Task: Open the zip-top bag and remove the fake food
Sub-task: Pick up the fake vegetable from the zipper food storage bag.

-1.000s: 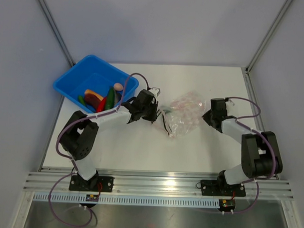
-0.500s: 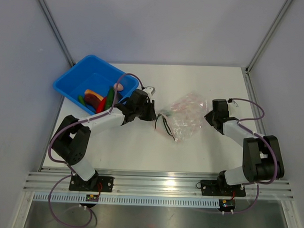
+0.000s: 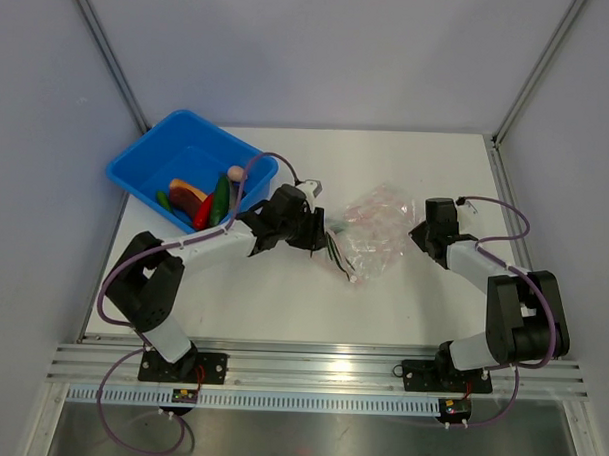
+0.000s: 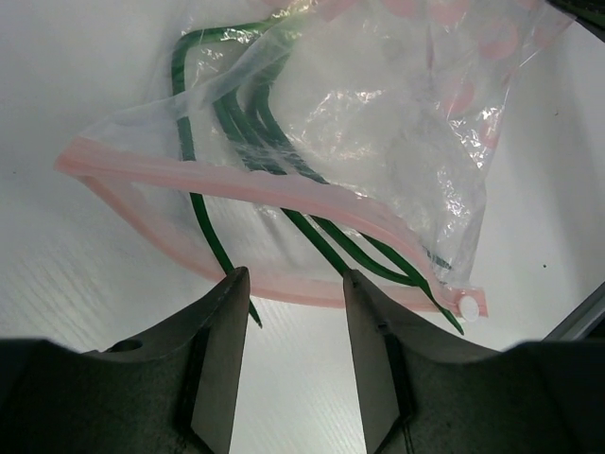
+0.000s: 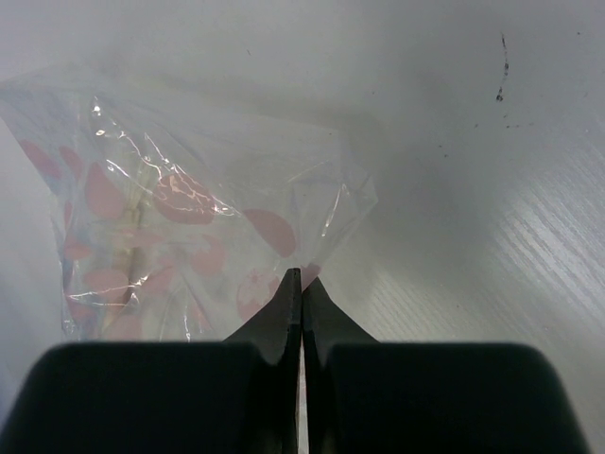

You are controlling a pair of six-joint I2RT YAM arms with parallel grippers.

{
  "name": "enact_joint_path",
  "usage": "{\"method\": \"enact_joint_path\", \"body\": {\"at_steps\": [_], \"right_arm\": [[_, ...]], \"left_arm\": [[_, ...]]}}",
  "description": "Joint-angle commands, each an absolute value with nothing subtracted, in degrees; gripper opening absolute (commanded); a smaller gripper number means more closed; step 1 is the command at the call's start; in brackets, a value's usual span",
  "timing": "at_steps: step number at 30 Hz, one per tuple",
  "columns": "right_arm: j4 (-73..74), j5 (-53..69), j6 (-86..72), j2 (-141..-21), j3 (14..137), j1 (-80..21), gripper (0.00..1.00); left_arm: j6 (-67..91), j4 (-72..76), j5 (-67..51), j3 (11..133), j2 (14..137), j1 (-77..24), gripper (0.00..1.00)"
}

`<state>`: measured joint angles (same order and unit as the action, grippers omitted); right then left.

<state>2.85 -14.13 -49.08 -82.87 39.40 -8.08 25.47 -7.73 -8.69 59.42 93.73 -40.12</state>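
The zip-top bag (image 3: 377, 229) lies crumpled mid-table, clear with pink prints. In the left wrist view its pinkish zip strip (image 4: 236, 184) gapes, and thin green stems (image 4: 232, 118) of fake food trail out of the mouth. My left gripper (image 3: 312, 232) sits at that mouth, open (image 4: 293, 279), its fingertips over the strip's lower edge with that edge and a green stem end between them. At the opposite end my right gripper (image 3: 417, 232) is shut (image 5: 301, 276) on a corner of the bag (image 5: 189, 218). More fake food (image 3: 200, 197) lies in the blue bin.
The blue bin (image 3: 136, 174) stands at the back left, tilted diagonally, with a pinkish egg-like ball (image 3: 234, 173) near its right rim. Grey walls close the table on three sides. A metal rail runs along the near edge.
My left gripper was shut one second ago and now stands open. It drew back left a little, then came right to the bag's mouth. The right gripper kept its hold.
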Motion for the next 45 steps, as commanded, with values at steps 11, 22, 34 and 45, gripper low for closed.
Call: {"method": "enact_joint_path", "body": {"at_steps": [11, 22, 34, 45], "right_arm": [[1.0, -14.1, -48.8, -80.2, 38.8, -7.6, 0.0], [0.6, -13.2, -48.5, -79.8, 38.1, -7.6, 0.0], [-2.3, -11.6, -47.8, -80.0, 37.9, -7.8, 0.0], [-2.2, -11.7, -47.4, -79.4, 37.9, -8.2, 0.0]], "left_arm": [[34.8, -2.3, -11.4, 59.3, 98.1, -40.7, 0.56], [37.5, -5.8, -10.3, 64.2, 103.2, -42.4, 0.63], [39.6, -5.4, -9.8, 67.5, 106.4, -44.3, 0.65], [39.8, -7.8, -6.2, 72.2, 113.5, -46.2, 0.64]]}}
